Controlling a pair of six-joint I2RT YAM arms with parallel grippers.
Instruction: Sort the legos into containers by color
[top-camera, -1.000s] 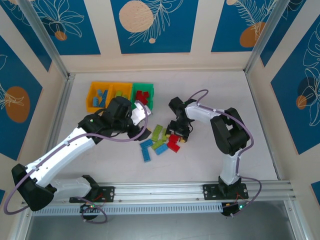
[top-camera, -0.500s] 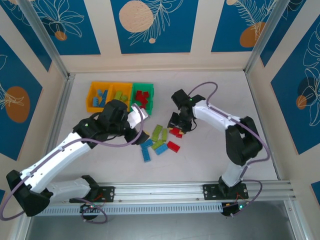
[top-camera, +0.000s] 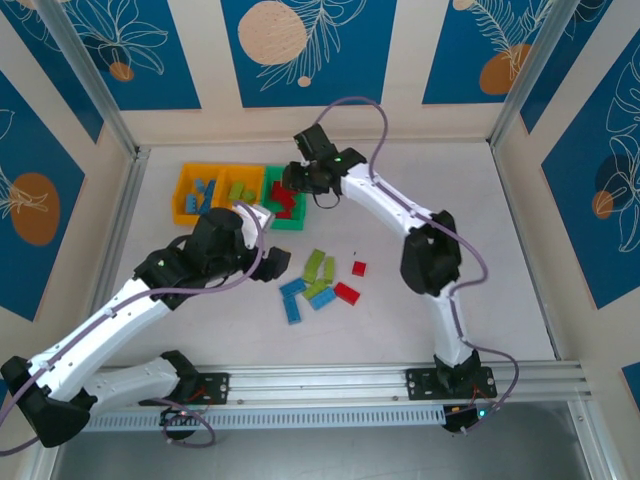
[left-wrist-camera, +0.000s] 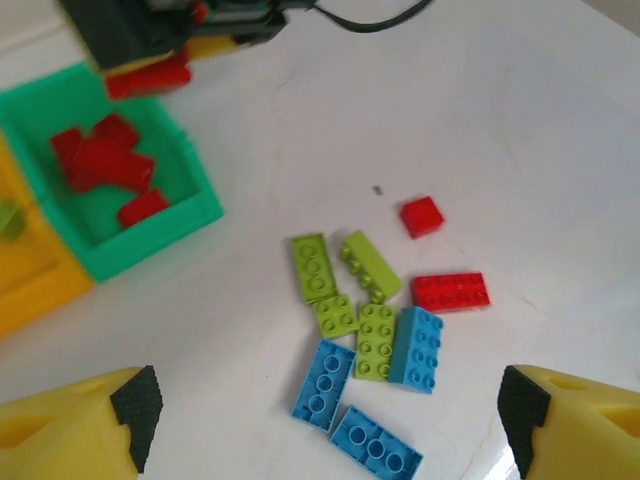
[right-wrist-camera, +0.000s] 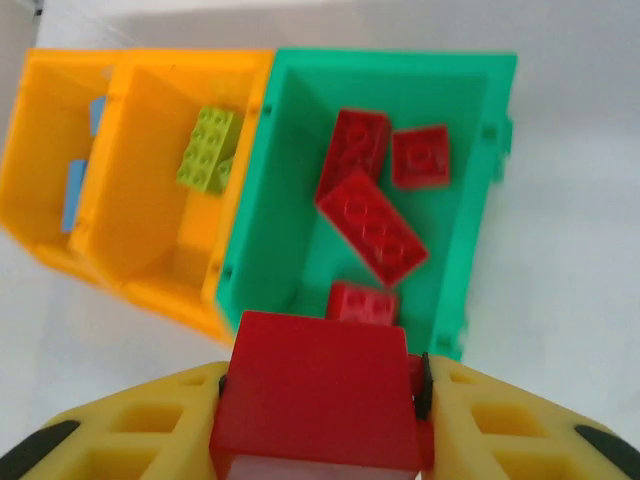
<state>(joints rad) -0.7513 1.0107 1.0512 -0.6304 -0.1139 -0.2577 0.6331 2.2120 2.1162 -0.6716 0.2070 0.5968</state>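
Observation:
The containers stand at the back left: two yellow bins and a green bin in a row. Red legos lie in the green bin, a lime one in the middle yellow bin, blue ones in the left bin. My right gripper hangs over the green bin, shut on a red brick. Loose lime, blue and red legos lie mid-table. My left gripper hovers open just left of that pile, holding nothing.
A small red brick lies a little apart from the pile, to its right. Metal frame rails and patterned walls bound the white table. The right arm stretches across the middle toward the bins.
My right gripper has lifted a red brick from the pile and carried it back and left to above the green bin. My left gripper has opened wider.

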